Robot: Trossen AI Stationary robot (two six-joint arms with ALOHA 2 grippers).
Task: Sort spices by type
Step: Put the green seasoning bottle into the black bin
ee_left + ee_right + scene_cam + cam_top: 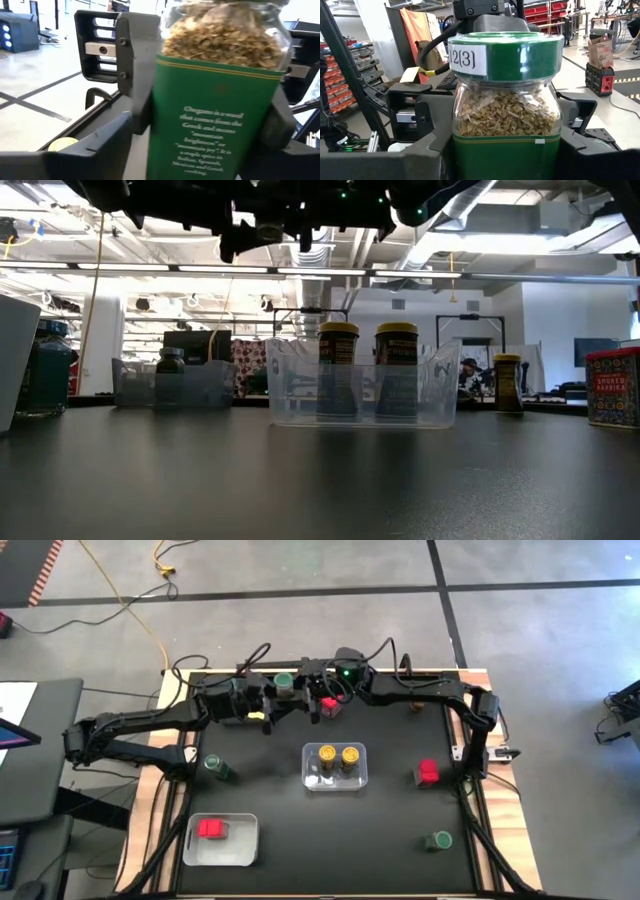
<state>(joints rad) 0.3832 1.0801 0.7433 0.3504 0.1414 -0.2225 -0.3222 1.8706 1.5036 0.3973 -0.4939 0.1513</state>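
Observation:
A round dark-green-lidded jar of oregano (285, 681) is held in the air over the table's far middle, between my two grippers, which face each other. My left gripper (272, 698) comes from the left and my right gripper (305, 688) from the right, and only the right one is shut on the jar. The jar fills the left wrist view (215, 100) and the right wrist view (505, 100), where its lid bears a white label. Two yellow-lidded jars (338, 755) stand in a clear bin (335, 783). A red-topped jar (211, 829) sits in a grey bin (245, 840). My left gripper is opening around the jar's green-labelled body (160, 135), coming level from the table's left. The jar is upright and clear of the table. My right gripper pinches the same jar's body (465, 155), below the glass shoulder, between its two fingers (427, 155), coming level from the table's right. The lid (506, 55) stands above the fingers.
Loose jars stand on the table: green-lidded ones at left (215, 765) and near right (438, 840), red-topped ones at right (428, 772) and under my right arm (328, 706). A yellow tag (62, 144) shows on the left gripper.

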